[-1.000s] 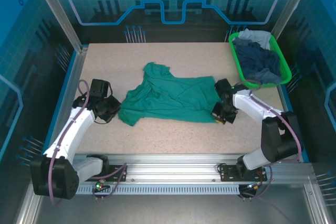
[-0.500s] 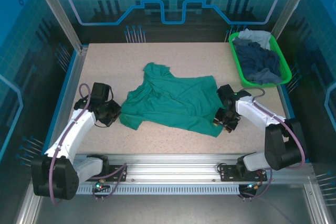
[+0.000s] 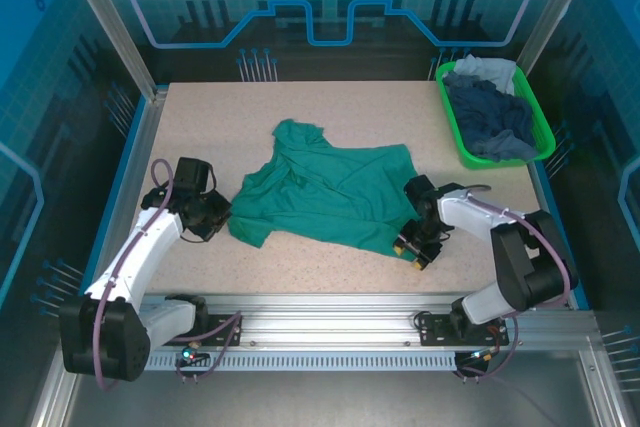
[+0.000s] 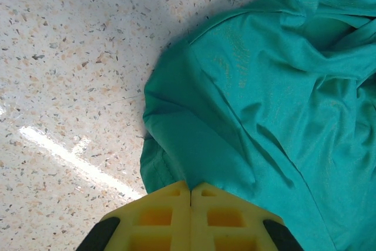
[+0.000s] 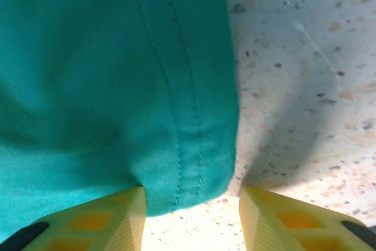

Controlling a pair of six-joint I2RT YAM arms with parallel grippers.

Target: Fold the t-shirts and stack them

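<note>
Middle of the surface (image 3: 220,127): teal-green t-shirt (image 3: 325,192) lies rumpled, spread from left to right.
Left end effector (image 4: 191,187): my pads are pressed together above the shirt's left edge, with nothing between them.
Right end effector (image 5: 191,198): my fingers stand apart, the shirt's near right hem corner lying loose between them, nothing gripped.
Far right: green basket (image 3: 450,119) holding navy t-shirts (image 3: 490,112) and a pale grey-blue one (image 3: 487,71).

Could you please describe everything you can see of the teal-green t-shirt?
The teal-green t-shirt is soft cloth with a stitched hem, lying rumpled and roughly spread on the speckled table. The left fingers are shut above its left edge; the open right fingers straddle its near-right hem corner without clamping it.
</note>
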